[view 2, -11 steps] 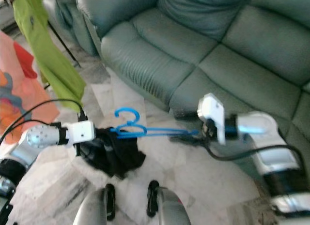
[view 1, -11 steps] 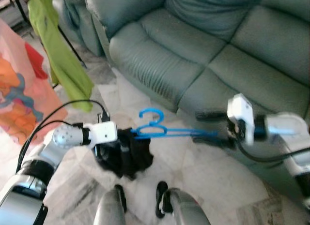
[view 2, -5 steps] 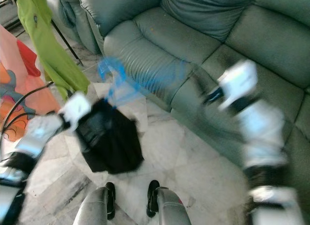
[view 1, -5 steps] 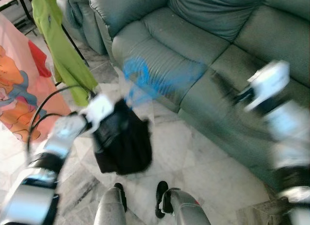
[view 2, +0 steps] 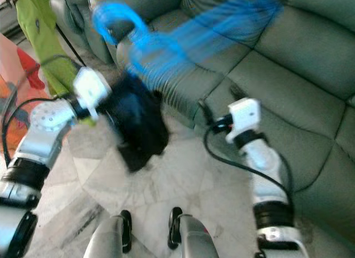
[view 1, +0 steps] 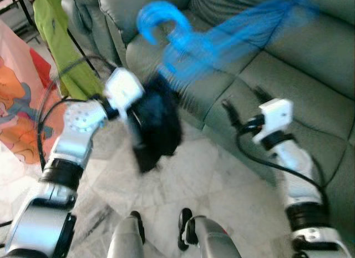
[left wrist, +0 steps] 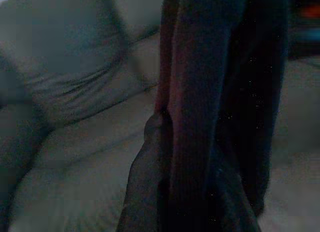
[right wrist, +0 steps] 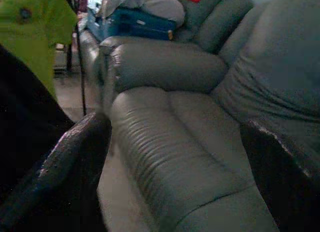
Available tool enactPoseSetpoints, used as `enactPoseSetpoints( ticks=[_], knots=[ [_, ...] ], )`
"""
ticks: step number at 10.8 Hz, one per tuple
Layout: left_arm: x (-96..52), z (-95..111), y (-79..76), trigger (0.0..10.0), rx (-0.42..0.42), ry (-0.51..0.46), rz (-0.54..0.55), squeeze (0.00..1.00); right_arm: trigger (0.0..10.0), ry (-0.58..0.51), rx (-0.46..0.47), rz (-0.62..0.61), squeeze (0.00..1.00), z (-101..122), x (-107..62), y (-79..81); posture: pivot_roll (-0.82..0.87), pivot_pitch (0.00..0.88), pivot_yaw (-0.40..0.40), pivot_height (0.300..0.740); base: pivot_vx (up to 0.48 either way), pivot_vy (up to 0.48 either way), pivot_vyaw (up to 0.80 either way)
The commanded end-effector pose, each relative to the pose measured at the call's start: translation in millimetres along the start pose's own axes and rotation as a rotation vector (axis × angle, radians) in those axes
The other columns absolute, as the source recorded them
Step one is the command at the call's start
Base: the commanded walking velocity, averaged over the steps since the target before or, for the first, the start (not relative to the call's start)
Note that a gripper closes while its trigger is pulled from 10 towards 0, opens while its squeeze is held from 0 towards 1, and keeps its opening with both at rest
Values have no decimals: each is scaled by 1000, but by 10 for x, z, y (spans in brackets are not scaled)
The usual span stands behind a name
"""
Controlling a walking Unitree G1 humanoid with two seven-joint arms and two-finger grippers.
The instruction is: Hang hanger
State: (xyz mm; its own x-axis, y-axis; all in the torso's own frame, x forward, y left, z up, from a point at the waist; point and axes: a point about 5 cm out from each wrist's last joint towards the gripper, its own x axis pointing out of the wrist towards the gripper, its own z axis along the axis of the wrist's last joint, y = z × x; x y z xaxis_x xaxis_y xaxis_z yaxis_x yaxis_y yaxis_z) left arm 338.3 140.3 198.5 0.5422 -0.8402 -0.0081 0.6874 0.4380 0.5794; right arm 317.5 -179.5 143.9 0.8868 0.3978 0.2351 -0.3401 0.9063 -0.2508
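Observation:
A blue plastic hanger (view 1: 186,39), blurred by motion, is raised in front of the sofa, its hook (view 1: 161,16) pointing up and left. A black garment (view 1: 158,122) hangs from its left end. My left gripper (view 1: 137,105) is buried in that garment and is shut on the hanger; the left wrist view is dark with black cloth (left wrist: 210,117). My right gripper (view 1: 241,105) hovers lower, by the sofa's front edge, apart from the hanger. It is open: its fingers (right wrist: 75,162) stand wide with just sofa cushion between them.
A grey-green leather sofa (view 1: 277,58) runs across the back and right. A lime green shirt (view 1: 55,41) hangs on a dark rack at the left, beside an orange and pink cloth (view 1: 16,114). My feet (view 1: 161,236) stand on pale marble floor.
The left arm swung the hanger and black garment upward, from knee height to above the sofa seat. The right gripper let go of the hanger's far end and now sits below it.

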Motion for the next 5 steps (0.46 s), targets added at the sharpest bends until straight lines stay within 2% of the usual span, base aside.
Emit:
enactPoseSetpoints(
  ticks=[1,2,3,4,5],
  knots=[
    [-10,89,-59,0,78,-28,-74,0,10000,5,5,19,1000,-24,-6,59,-48,220,-22,740,0,0,0],
    [1,114,-96,0,104,-35,-110,0,10000,4,18,49,604,-26,14,121,-47,221,-23,740,0,0,0],
    [36,170,-89,0,113,-57,-111,0,10000,11,37,72,545,-42,24,160,-48,220,-24,740,0,0,0],
    [90,265,-68,0,131,-88,-107,0,10000,39,108,161,286,-76,19,274,-52,221,-25,740,0,0,0],
    [122,311,-67,0,138,-106,-109,0,10000,67,191,311,275,-97,-43,439,-56,222,-26,740,0,0,0]
  ],
)
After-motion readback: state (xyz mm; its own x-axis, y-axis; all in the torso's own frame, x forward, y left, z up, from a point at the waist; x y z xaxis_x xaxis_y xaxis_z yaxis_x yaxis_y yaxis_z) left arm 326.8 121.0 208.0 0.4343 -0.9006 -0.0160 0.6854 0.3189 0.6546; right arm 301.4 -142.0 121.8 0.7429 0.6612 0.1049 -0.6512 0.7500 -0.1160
